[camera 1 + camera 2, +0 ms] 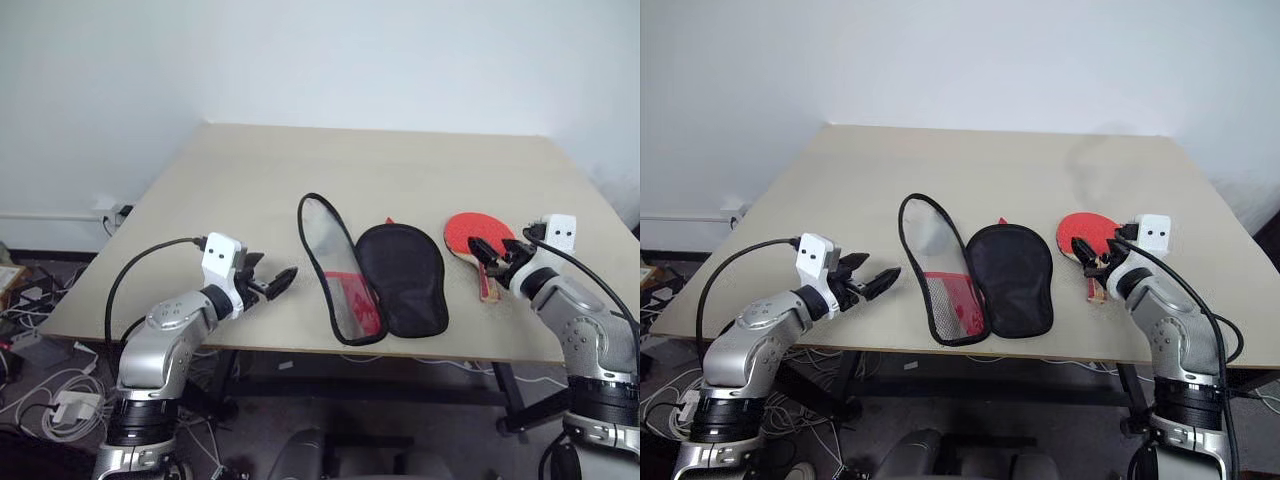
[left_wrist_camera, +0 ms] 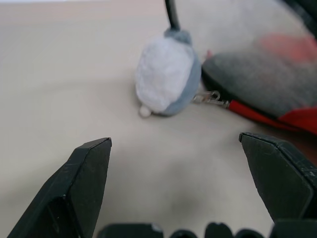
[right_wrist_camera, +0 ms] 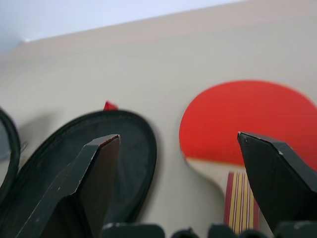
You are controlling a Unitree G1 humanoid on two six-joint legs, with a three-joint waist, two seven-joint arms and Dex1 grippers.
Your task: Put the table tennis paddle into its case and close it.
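Note:
The case lies open in the middle of the table, its black half flat and its flap, with silvery lining and black zipper rim, folded out to the left. To its right lies the table tennis paddle, red face up, handle toward the front edge. My right gripper hovers open over the handle; the right wrist view has the paddle between and beyond the fingers. Left of the case, my left gripper is open and holds nothing. It points at the case.
The beige table has bare room behind and beside the case. A white and grey soft rounded piece sits by a metal zipper pull at the case's edge. Cables and a power strip lie on the floor to the left.

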